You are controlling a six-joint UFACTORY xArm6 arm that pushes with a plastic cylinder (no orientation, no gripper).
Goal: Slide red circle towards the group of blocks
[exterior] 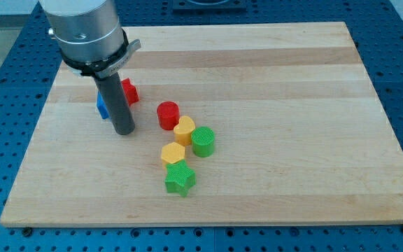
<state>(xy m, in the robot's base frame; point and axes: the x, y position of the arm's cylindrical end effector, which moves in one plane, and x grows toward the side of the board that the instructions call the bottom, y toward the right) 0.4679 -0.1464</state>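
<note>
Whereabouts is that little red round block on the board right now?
The red circle sits left of the board's middle, touching the yellow block at its lower right. My tip stands apart on the view's left.

Bare board lies between our tip (124, 130) and the red circle (167, 115); the yellow block (185, 130) touches the circle's lower right, blocking that side

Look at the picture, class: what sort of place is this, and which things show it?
Probably a robotics lab bench. A wooden board lies on a blue perforated table, an arm's rod has my tip left of the red circle, and small coloured blocks like the green star sit scattered.
</note>
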